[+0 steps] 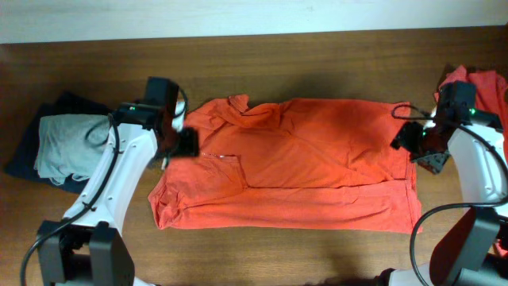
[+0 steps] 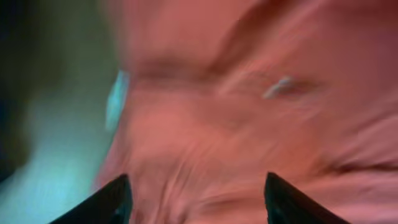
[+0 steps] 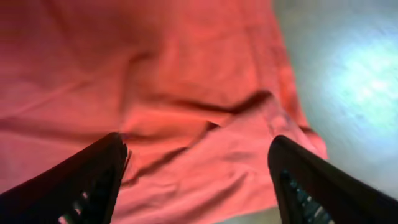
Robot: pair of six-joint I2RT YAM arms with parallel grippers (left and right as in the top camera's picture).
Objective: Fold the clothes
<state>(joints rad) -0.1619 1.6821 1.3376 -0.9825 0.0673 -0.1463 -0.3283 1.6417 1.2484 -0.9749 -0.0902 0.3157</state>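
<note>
An orange-red T-shirt [image 1: 294,163] lies across the middle of the table, folded lengthwise into a broad band with its collar toward the left. My left gripper [image 1: 187,143] hangs at the shirt's left edge, jaws open. In the blurred left wrist view the cloth [image 2: 249,124] fills the space past the spread fingertips [image 2: 118,193]. My right gripper [image 1: 403,137] is at the shirt's right end, open. The right wrist view shows the shirt's creased edge [image 3: 211,143] below the parted fingers [image 3: 99,168], nothing between them. More orange-red clothes [image 1: 484,86] are heaped at the far right edge.
A folded pale grey garment [image 1: 67,147] lies on a navy one [image 1: 24,147] at the left of the table. The wooden table [image 1: 278,254] runs bare along the front. A pale wall strip [image 1: 238,16] bounds the back.
</note>
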